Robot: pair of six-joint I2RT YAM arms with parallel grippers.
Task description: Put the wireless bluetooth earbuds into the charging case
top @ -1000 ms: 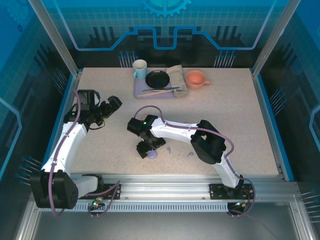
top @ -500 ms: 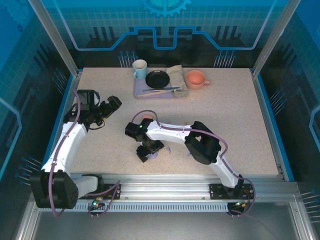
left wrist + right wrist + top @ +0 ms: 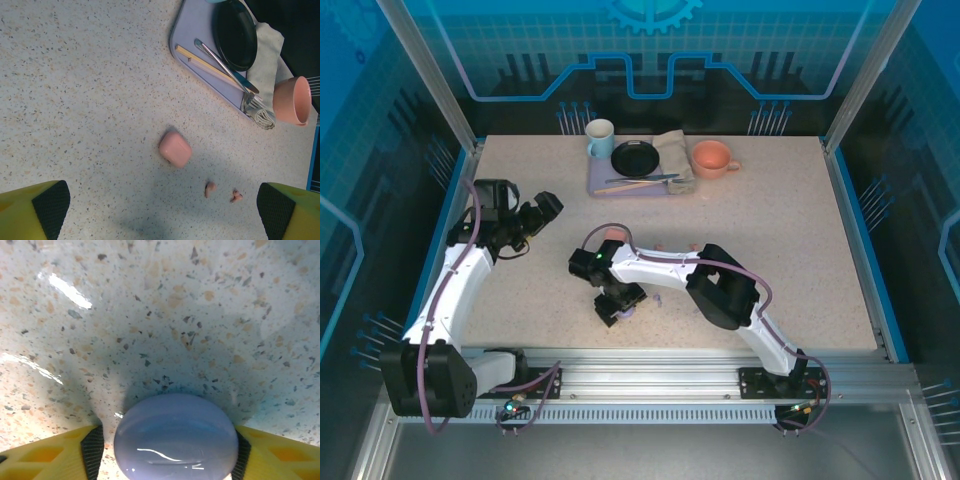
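A lilac charging case (image 3: 176, 436) lies on the speckled table between my right gripper's (image 3: 167, 445) pads. The right pad touches it and a thin gap shows at the left pad, so the gripper is open. In the top view this gripper (image 3: 620, 305) is low over the table near the front edge, and one lilac earbud (image 3: 658, 298) lies just to its right. A pink charging case (image 3: 175, 148), closed, lies ahead of my left gripper (image 3: 160, 215), with two pink earbuds (image 3: 210, 189) (image 3: 236, 196) near it. My left gripper (image 3: 545, 208) hangs open and empty.
At the back a lilac tray (image 3: 605, 185) carries a black plate (image 3: 636, 157), chopsticks and cutlery. A pale mug (image 3: 600, 138), a folded cloth (image 3: 675, 150) and a pink cup (image 3: 712, 157) stand around it. Blue walls ring the table.
My right gripper has slid slightly toward the front edge and down over the lilac case, and its jaws have narrowed around it. The left arm has not moved.
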